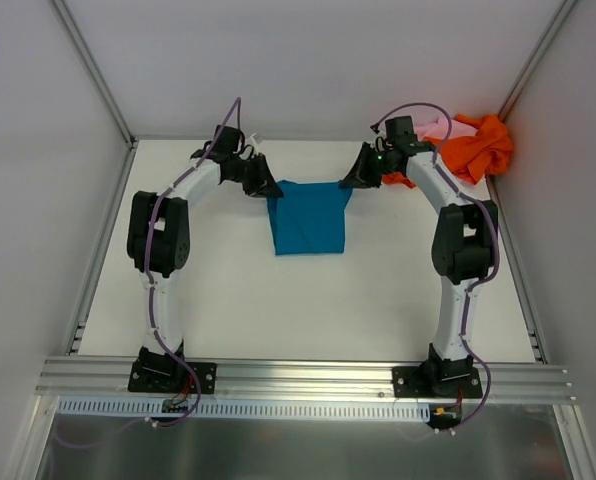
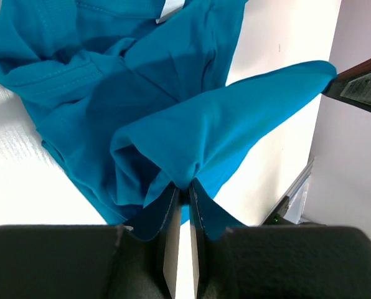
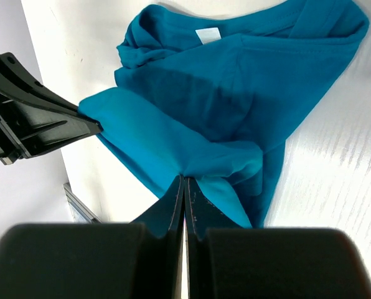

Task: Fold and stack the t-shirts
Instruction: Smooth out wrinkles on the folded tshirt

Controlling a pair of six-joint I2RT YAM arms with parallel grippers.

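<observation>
Between the left fingers [image 2: 169, 249], pressed together, sits one corner of the teal-blue t-shirt [image 1: 308, 222]; the right fingers [image 3: 173, 215] pinch the opposite corner the same way. The edge between them is held taut and raised, probably so the cloth folds over squarely, while the rest lies on the tabletop [image 1: 278, 310]. The orange t-shirt [image 1: 481, 146] and pink t-shirt [image 1: 436, 126] lie bunched in the far right corner.

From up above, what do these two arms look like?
Both the left arm and right arm are slim white tubes with chunky black joints, black base plates and thin purple cables looping alongside. Each ends in black wedge-shaped gripper fingers.
</observation>
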